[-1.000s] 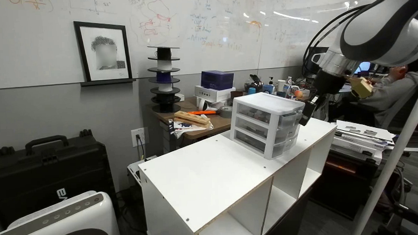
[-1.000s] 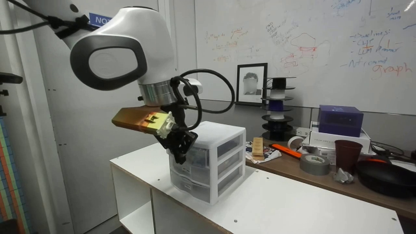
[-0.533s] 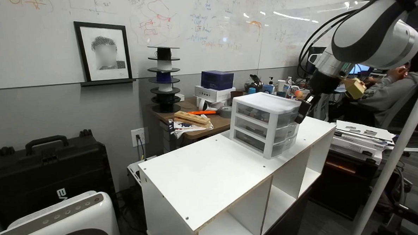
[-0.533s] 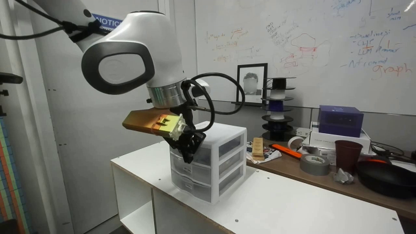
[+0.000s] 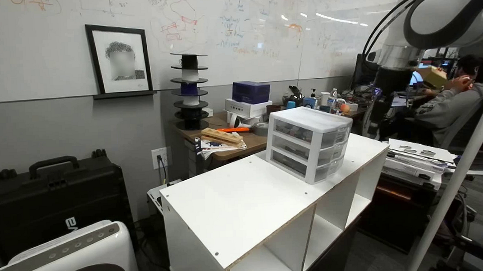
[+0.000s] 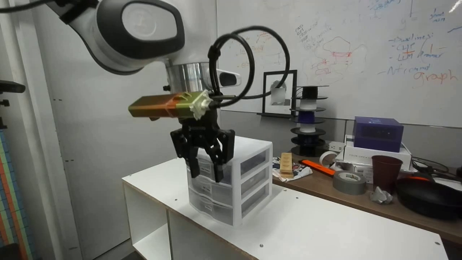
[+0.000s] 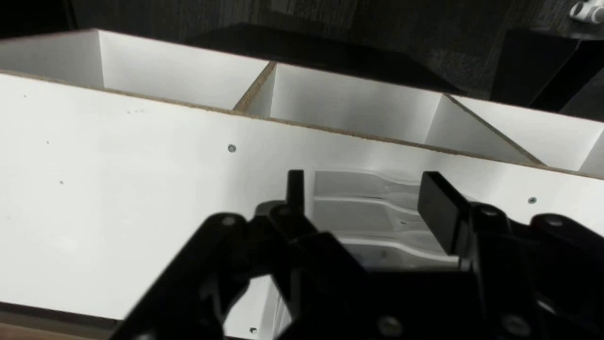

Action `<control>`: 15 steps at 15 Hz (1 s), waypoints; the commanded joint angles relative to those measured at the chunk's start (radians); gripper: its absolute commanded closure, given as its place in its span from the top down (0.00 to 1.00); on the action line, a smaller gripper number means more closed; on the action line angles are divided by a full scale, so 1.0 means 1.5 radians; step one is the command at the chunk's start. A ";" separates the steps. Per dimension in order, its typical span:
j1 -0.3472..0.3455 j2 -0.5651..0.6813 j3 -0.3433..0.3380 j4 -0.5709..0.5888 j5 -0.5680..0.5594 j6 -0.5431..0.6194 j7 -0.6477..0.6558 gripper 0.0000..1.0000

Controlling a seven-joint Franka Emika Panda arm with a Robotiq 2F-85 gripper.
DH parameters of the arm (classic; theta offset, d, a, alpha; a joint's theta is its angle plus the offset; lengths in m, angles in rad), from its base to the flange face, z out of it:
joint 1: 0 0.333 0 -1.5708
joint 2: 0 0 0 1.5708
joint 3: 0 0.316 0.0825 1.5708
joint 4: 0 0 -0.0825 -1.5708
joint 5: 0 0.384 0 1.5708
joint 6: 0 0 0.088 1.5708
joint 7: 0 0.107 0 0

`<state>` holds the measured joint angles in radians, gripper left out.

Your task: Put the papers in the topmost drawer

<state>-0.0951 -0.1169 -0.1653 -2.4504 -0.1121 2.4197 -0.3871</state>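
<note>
the robotiq gripper (image 6: 206,173) hangs fingers down in front of the small white drawer unit (image 6: 249,150), its two black fingers (image 6: 218,174) spread well apart with a bare gap between; in the wrist view they stand wide too, with translucent drawer fronts showing through the space. in an exterior view the gripper looks clear of the unit, beside its drawer side. the topmost drawer (image 5: 336,137) sits in its slot under the unit's top, its front about in line with the two lower drawers (image 6: 216,209), and some contents, too blurred to name, show through the unit's side. where the papers are, i cannot tell. the unit stands on a long white cubby shelf (image 5: 228,201). a gold-coloured block (image 6: 158,105) is fixed at the wrist of the panda arm (image 6: 144,32). on a brown desk (image 6: 321,184) a purple box (image 6: 378,135) rests on a white box (image 6: 375,157), near a roll of duct tape (image 6: 349,182), a dark red cup (image 6: 387,171) and a black pan (image 6: 429,198). a framed portrait (image 5: 120,61) leans on the whiteboard (image 5: 220,14). a thick heap of documents (image 5: 418,162) lies past the shelf's far end, near a seated person (image 5: 444,104)
</note>
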 commanded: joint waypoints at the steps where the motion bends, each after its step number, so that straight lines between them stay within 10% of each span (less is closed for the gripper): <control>1: -0.004 -0.099 0.006 0.010 0.006 -0.150 0.008 0.97; 8: 0.005 -0.195 -0.010 0.048 0.047 -0.279 -0.001 1.00; 15: 0.002 -0.173 -0.006 0.026 0.028 -0.252 0.004 1.00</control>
<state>-0.0967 -0.3761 -0.1693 -2.4128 -0.0679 2.0433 -0.3834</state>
